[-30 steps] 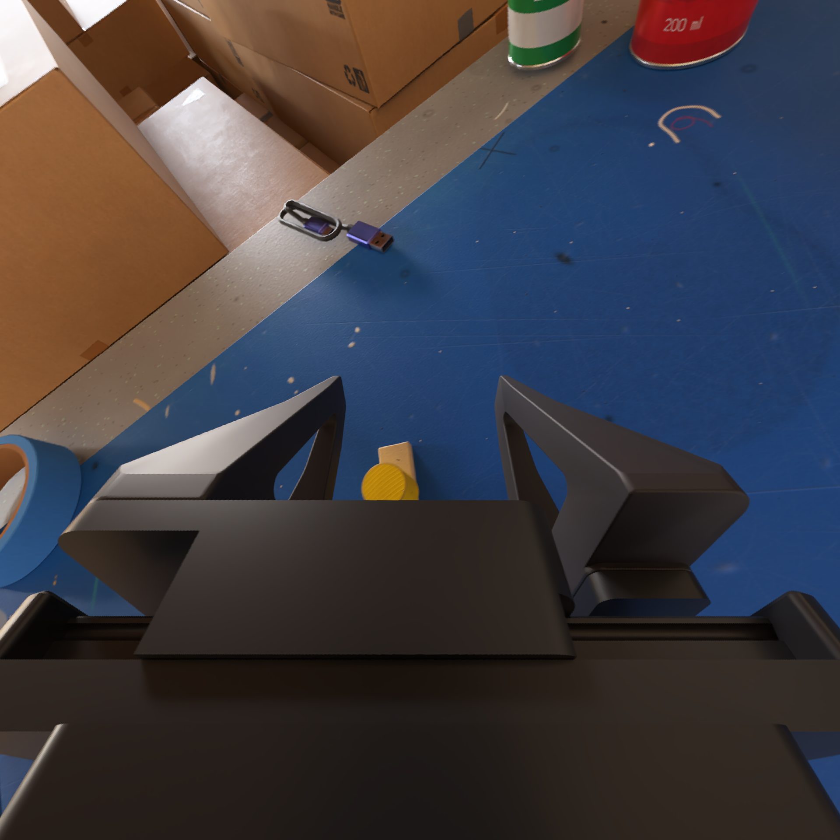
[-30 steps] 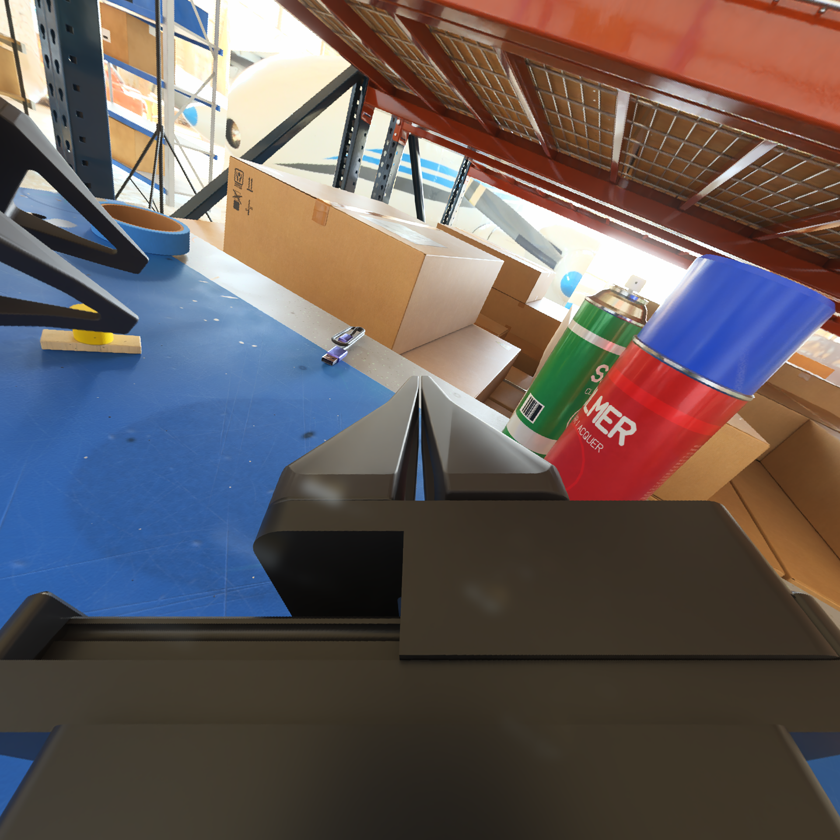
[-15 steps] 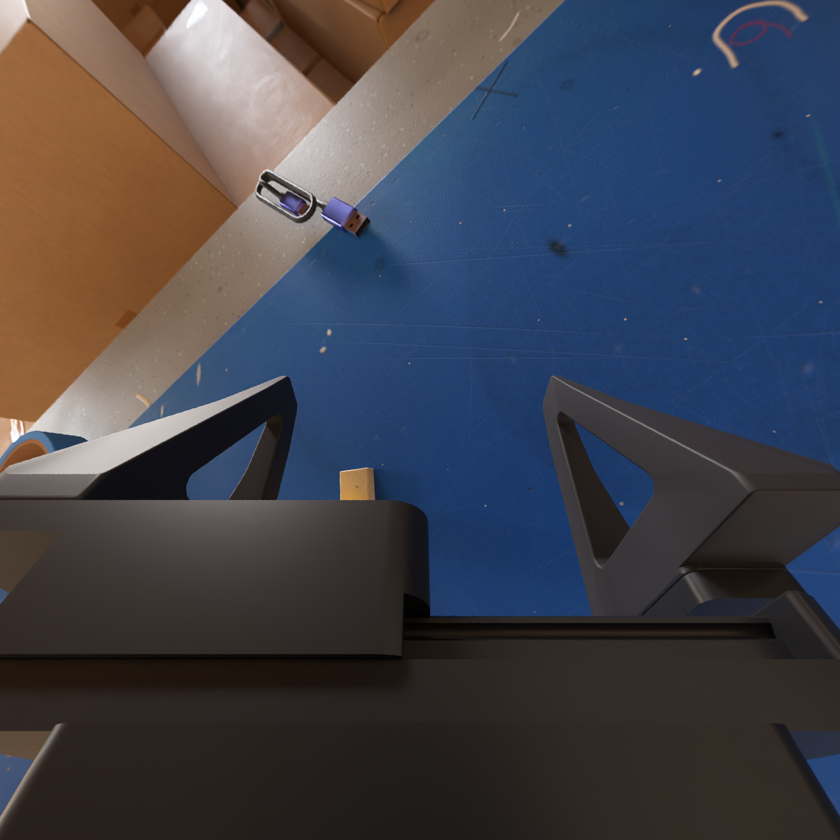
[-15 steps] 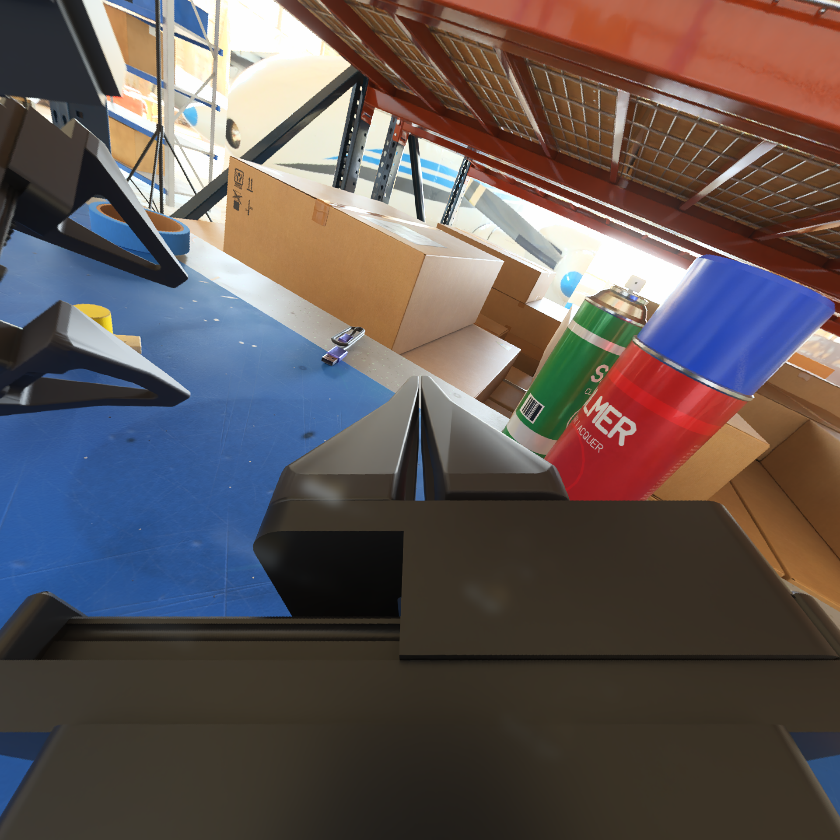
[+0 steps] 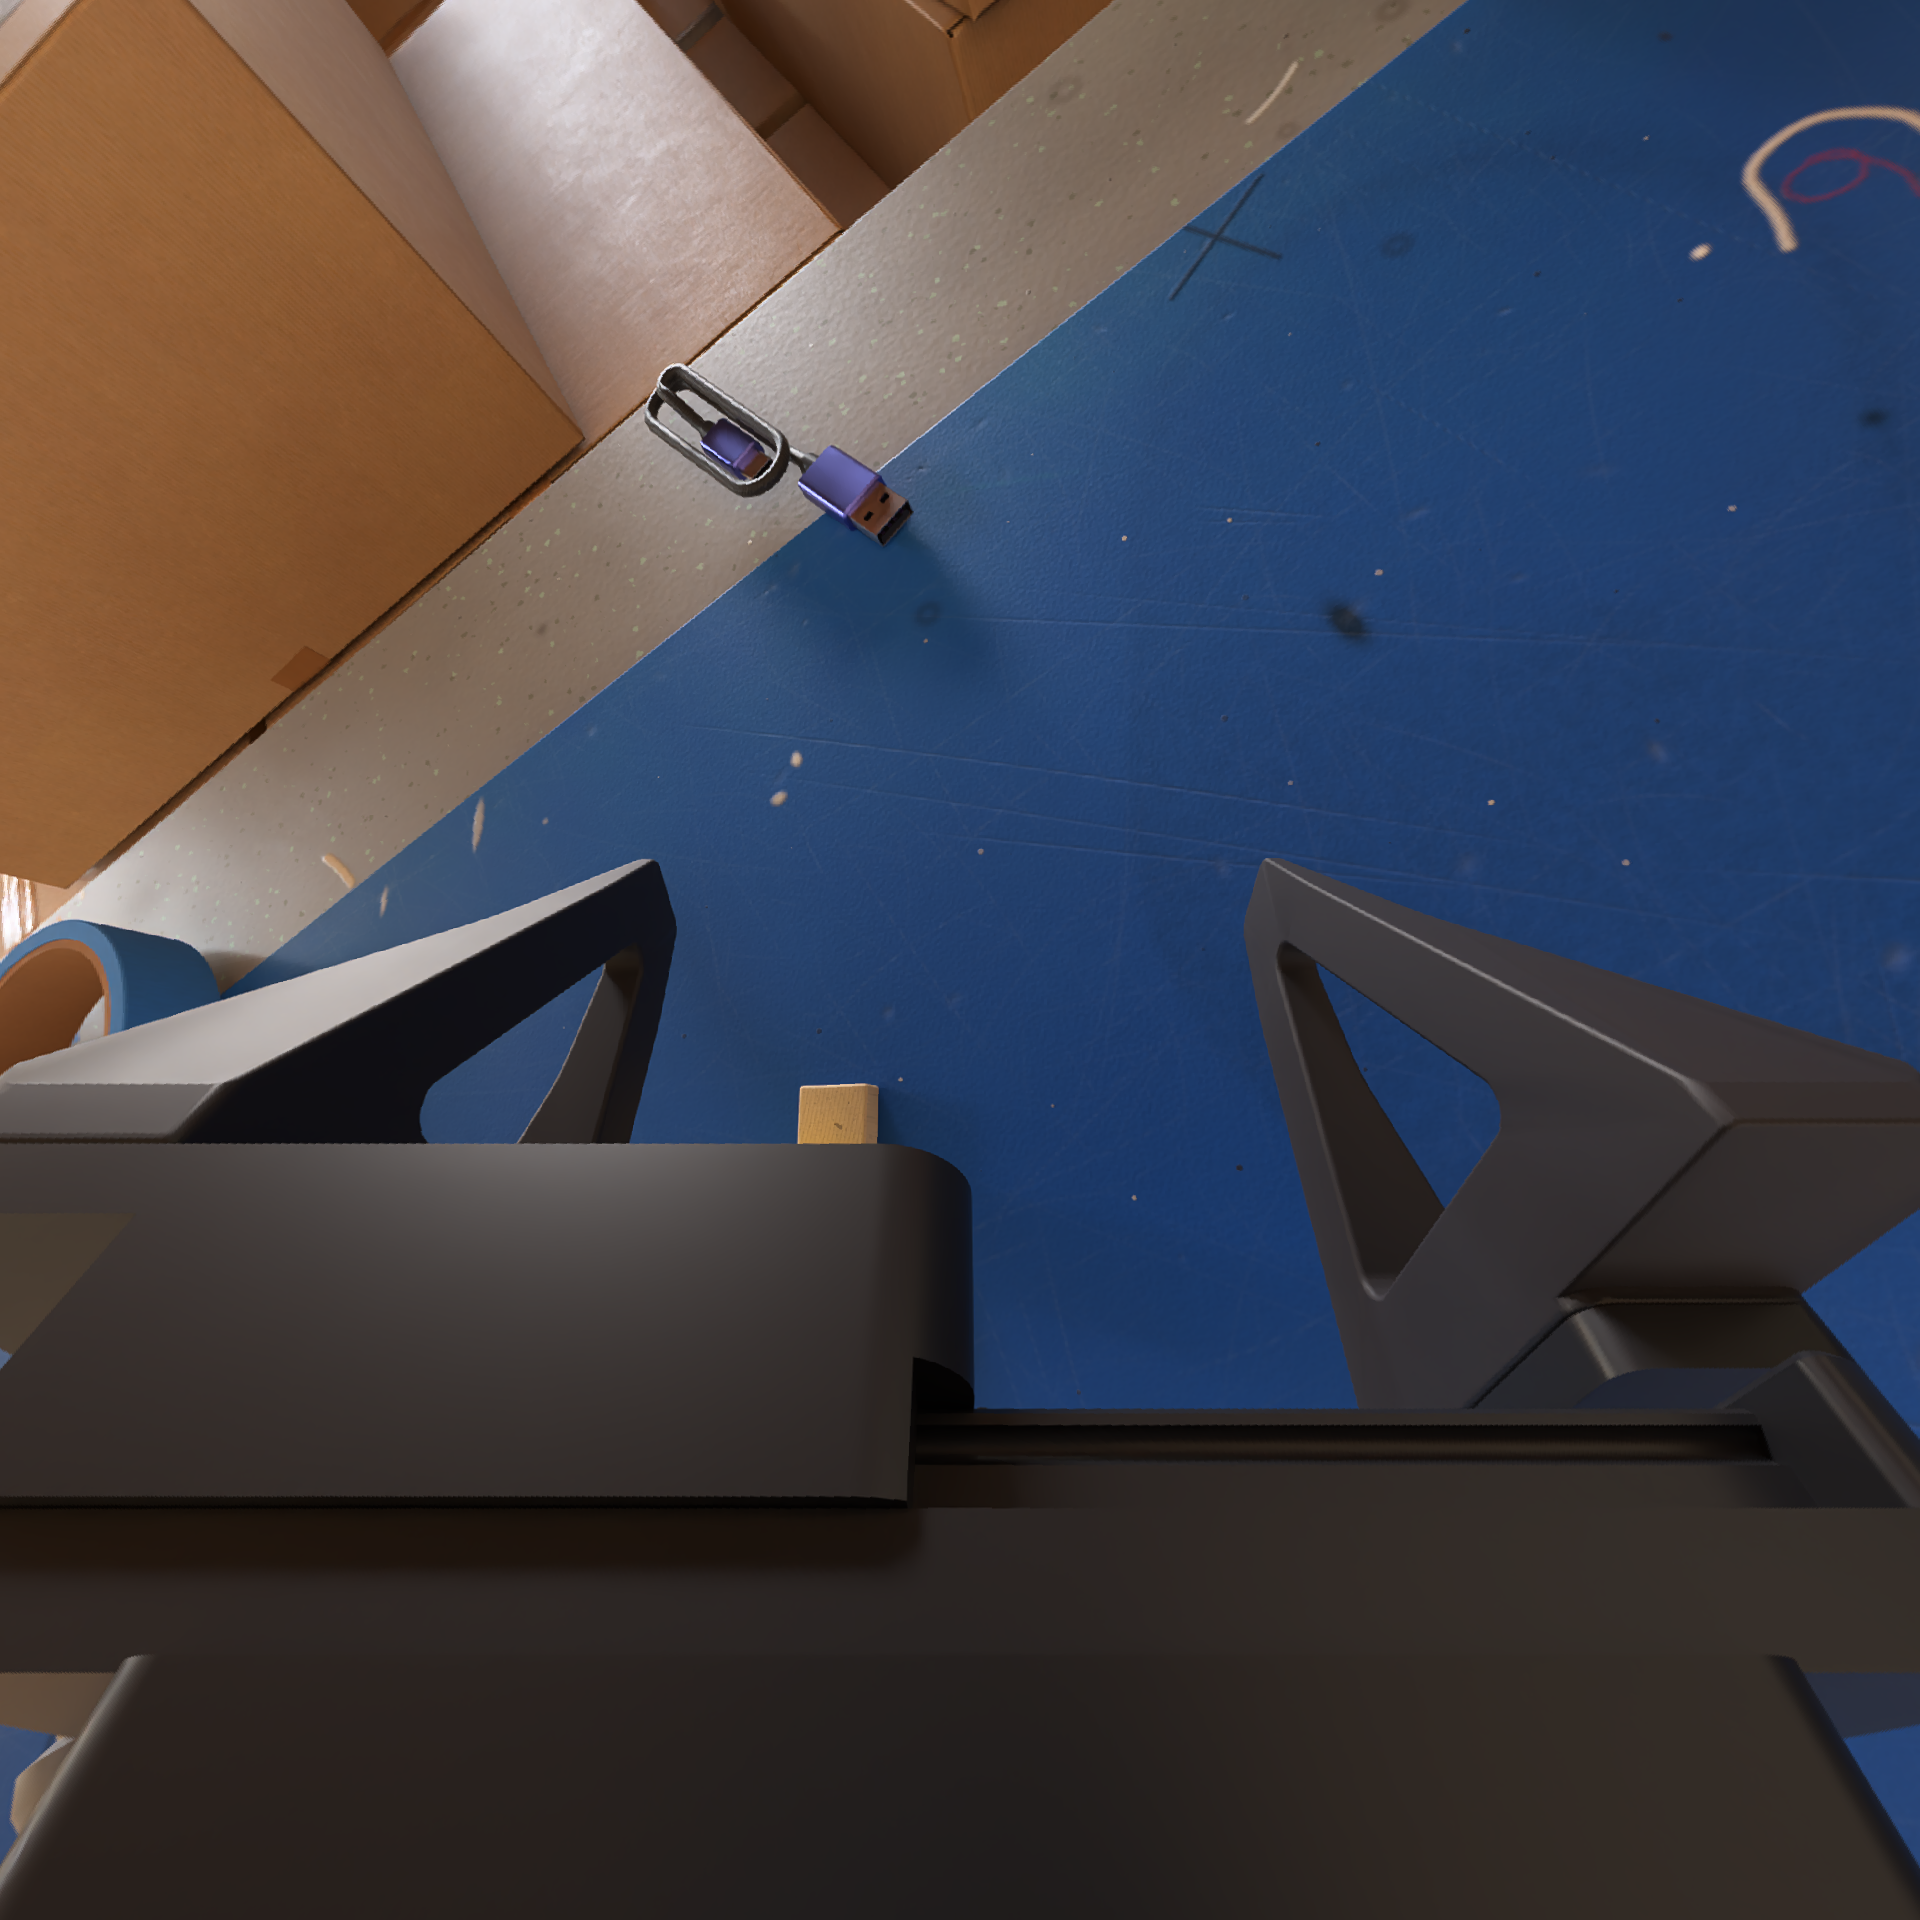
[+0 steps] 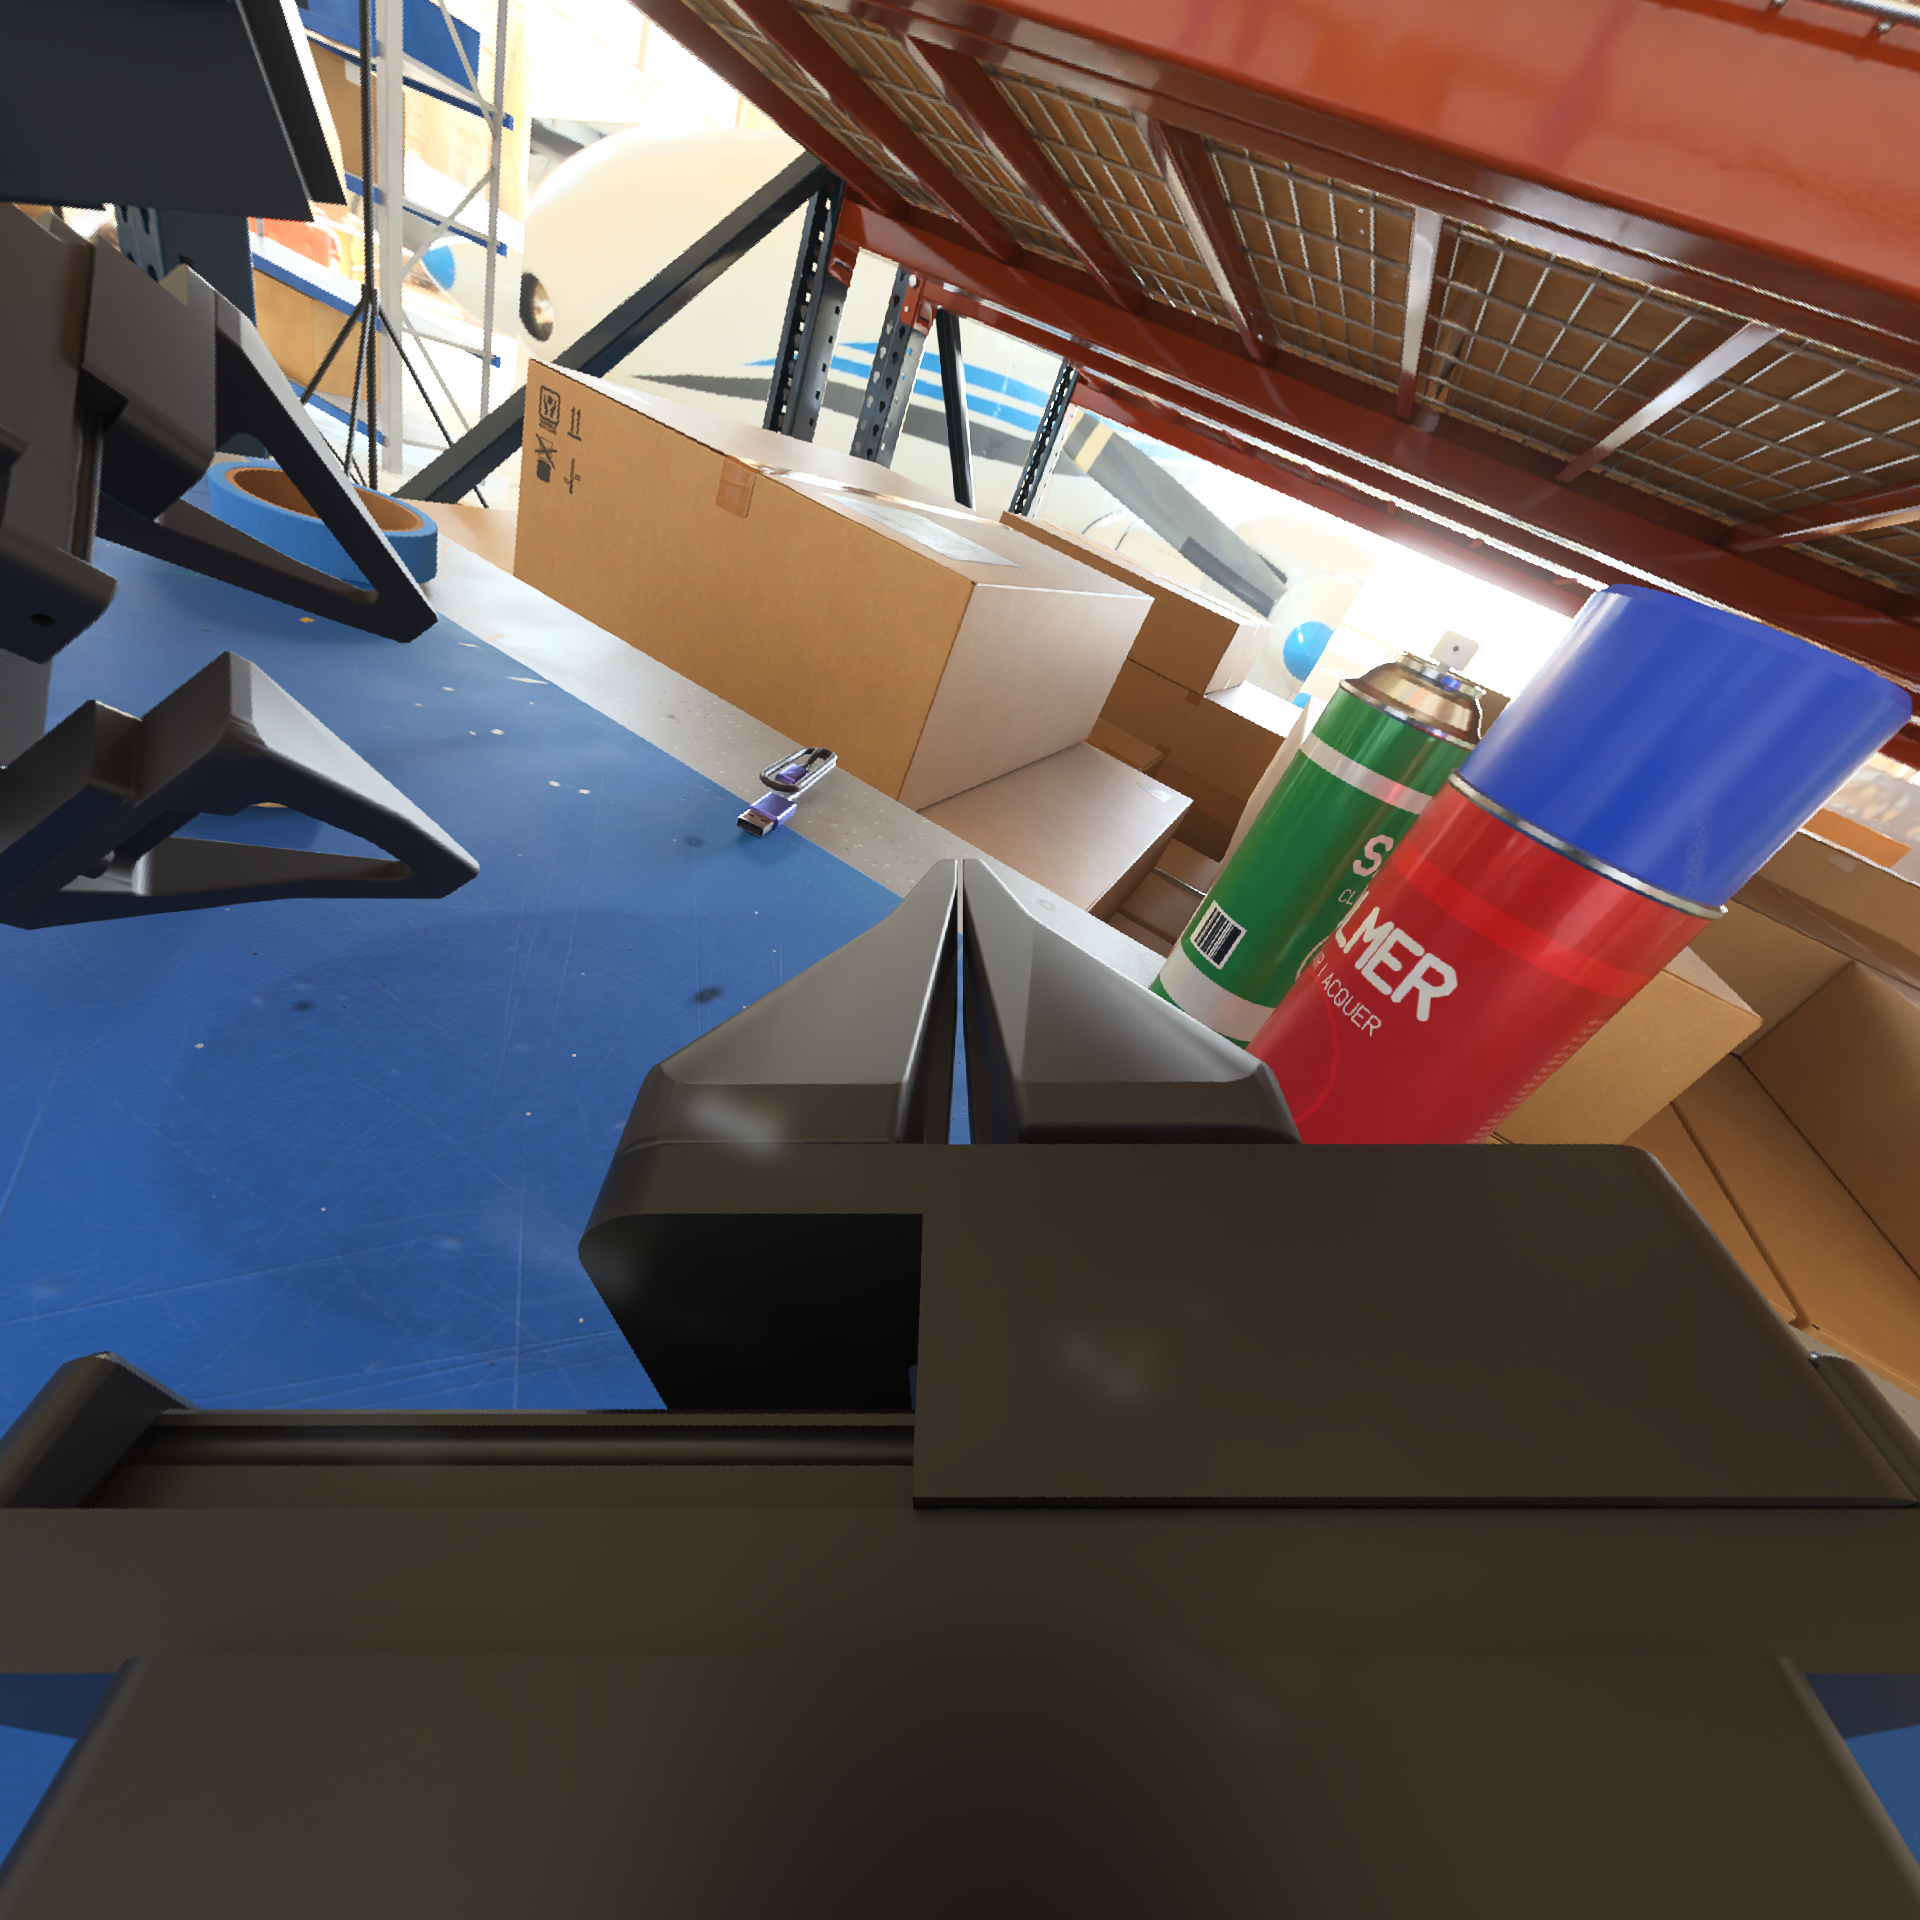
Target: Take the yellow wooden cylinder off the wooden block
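Note:
In the left wrist view only the pale end of the wooden block (image 5: pixel 837 1114) shows on the blue mat (image 5: pixel 1351 675), just above my gripper's body. The yellow cylinder is hidden in both views. My left gripper (image 5: pixel 956 883) is wide open and empty, with its fingers on either side of the block's line. It also shows at the left of the right wrist view (image 6: pixel 436 753), held above the mat. My right gripper (image 6: pixel 958 873) is shut and empty, low over the mat near the spray cans.
A purple USB stick (image 5: pixel 852 494) with a metal clip lies at the mat's edge. A blue tape roll (image 5: pixel 62 977) sits at the left. Cardboard boxes (image 5: pixel 208 416) lie beyond the table edge. A red spray can (image 6: pixel 1558 883) and a green one (image 6: pixel 1320 852) stand near my right gripper.
My left gripper has opened much wider and shifted over the block. The yellow cylinder, seen between the fingers a second ago, is now out of sight. The right gripper has not moved.

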`<action>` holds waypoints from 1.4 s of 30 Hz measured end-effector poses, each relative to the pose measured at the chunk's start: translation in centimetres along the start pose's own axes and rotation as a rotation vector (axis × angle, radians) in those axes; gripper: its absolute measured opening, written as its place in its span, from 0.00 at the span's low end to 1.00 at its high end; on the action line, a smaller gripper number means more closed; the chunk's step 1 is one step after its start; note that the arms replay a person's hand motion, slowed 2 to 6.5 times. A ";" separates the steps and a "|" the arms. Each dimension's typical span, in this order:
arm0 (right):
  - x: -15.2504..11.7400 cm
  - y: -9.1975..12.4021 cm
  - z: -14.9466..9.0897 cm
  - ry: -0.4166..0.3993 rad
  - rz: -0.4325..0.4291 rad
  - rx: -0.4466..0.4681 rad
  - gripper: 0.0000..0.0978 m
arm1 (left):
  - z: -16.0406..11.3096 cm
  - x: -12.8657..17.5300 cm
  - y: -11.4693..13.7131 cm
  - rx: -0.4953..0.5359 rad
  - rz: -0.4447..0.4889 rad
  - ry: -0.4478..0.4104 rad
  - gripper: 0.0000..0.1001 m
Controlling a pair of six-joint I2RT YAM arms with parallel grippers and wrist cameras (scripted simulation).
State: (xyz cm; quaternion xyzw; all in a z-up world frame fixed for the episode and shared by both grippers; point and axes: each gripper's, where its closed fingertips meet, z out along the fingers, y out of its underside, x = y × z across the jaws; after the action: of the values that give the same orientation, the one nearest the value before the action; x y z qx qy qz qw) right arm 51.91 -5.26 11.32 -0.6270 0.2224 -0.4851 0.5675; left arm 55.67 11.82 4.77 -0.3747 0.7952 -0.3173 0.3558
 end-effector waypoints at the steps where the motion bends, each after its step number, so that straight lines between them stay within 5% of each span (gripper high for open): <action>1: 0.0 0.0 0.0 0.000 0.000 0.000 0.01 | 0.1 -0.1 0.0 -0.002 -0.002 0.000 0.94; 17: 0.0 0.0 0.0 -0.001 0.000 0.001 0.01 | 1.2 0.1 1.2 -0.095 0.018 0.024 0.94; 42: -0.1 -0.1 0.0 -0.006 0.003 0.003 0.01 | -1.5 -2.3 3.6 -0.215 0.090 -0.011 0.94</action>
State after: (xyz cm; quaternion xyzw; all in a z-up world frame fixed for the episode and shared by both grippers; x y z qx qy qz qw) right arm 51.85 -5.16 11.35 -0.6273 0.2210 -0.4829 0.5696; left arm 54.20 15.93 3.59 -0.3765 0.8386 -0.2120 0.3318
